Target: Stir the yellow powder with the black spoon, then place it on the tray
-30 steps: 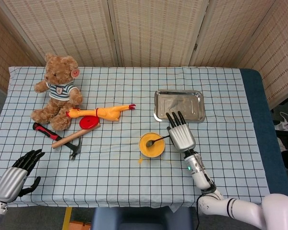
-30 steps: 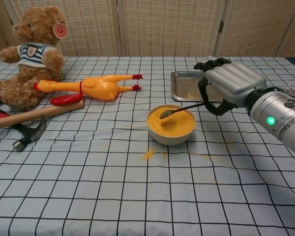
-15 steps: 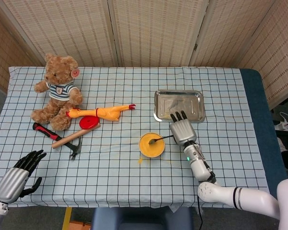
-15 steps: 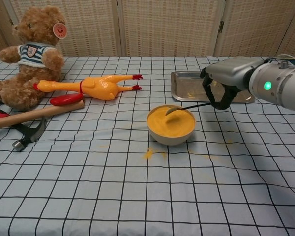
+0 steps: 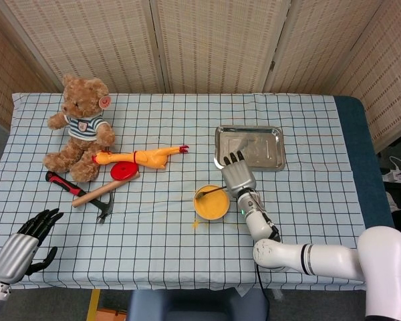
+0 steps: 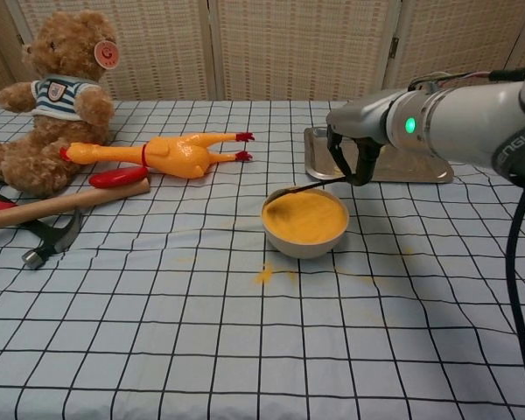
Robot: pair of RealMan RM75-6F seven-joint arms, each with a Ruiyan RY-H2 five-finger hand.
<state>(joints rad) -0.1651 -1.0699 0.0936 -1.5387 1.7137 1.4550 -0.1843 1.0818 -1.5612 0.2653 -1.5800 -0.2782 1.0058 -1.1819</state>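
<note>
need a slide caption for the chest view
Right hand holds the black spoon over the bowl of yellow powder, tray behind.

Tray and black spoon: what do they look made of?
Tray: looks like bare metal, probably stainless steel; its silvery surface shines and reflects the light. Black spoon: thin, dark and matte; could be plastic or coated metal, the look leaves it open. The right robot hand holds its handle over the bowl.

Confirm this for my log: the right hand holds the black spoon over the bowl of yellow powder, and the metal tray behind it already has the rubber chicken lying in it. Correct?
Not quite. The right hand does hold the black spoon at the bowl of yellow powder, but the metal tray holds no toy. The head view shows the rubber chicken lying on the tablecloth beside the teddy bear.
</note>
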